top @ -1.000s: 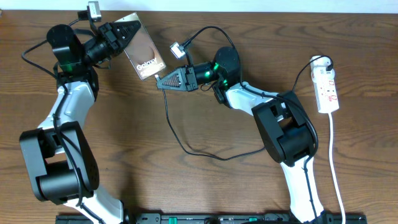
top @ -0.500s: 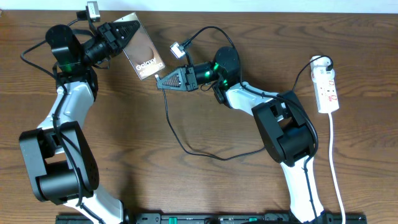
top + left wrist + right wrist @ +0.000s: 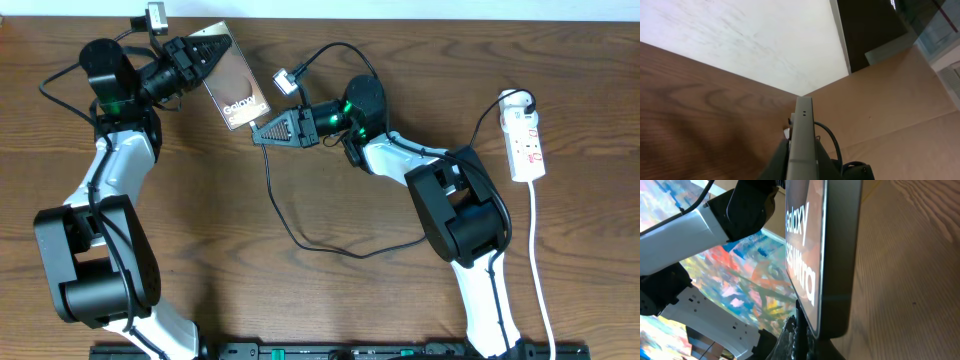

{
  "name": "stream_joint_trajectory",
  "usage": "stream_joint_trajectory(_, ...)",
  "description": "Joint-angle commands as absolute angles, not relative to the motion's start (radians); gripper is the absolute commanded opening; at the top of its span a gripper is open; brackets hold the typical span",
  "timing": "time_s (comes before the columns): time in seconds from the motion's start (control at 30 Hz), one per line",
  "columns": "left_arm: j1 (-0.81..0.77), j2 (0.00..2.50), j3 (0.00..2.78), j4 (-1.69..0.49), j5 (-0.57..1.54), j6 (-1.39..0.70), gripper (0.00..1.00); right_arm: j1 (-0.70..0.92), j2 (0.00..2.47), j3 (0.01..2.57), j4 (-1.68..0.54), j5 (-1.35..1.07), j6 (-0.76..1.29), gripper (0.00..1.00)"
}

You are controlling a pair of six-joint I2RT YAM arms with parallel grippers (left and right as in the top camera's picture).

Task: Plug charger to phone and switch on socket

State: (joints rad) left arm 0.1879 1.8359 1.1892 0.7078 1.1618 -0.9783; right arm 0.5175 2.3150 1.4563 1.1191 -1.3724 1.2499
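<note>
The phone [image 3: 240, 90], a brown slab with white lettering, is held tilted above the table at the back left, my left gripper [image 3: 218, 45] shut on its upper end. From the left wrist I see only its grey edge [image 3: 803, 120] between my jaws [image 3: 801, 152]. My right gripper [image 3: 256, 133] is shut on the charger's plug tip [image 3: 801, 322], just below the phone's [image 3: 840, 255] lower end; whether the tip touches it I cannot tell. The thin black cable [image 3: 300, 235] loops across the table to the white adapter [image 3: 512, 99] in the socket [image 3: 527, 140].
The socket's white lead [image 3: 540, 280] runs down the right side to the front edge. Both arm bases [image 3: 95, 280] [image 3: 465, 215] stand on the wooden table. A small camera [image 3: 155, 15] on a cable sits on the left gripper's wrist.
The left gripper and the phone have shifted slightly to the right. The right gripper and cable have held still.
</note>
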Motion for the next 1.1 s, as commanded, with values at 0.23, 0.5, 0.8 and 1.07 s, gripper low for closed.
stream_joint_trajectory(0.23,0.179,1.816,1.195,0.720,1.230,-0.970,0.08,0.525,2.306,1.473,1.122,-1.350,1.248,0.01)
stream_joint_trajectory(0.5,0.177,1.816,1.195,0.720,1.249,-0.970,0.07,0.525,2.306,1.473,1.122,-1.326,1.264,0.01)
stream_joint_trajectory(0.8,0.177,1.816,1.195,0.720,1.250,-0.970,0.07,0.525,2.306,1.473,1.122,-1.292,1.316,0.01)
stream_joint_trajectory(1.07,0.177,1.816,1.195,0.720,1.270,-0.969,0.07,0.524,2.306,1.473,1.156,-1.274,1.357,0.01)
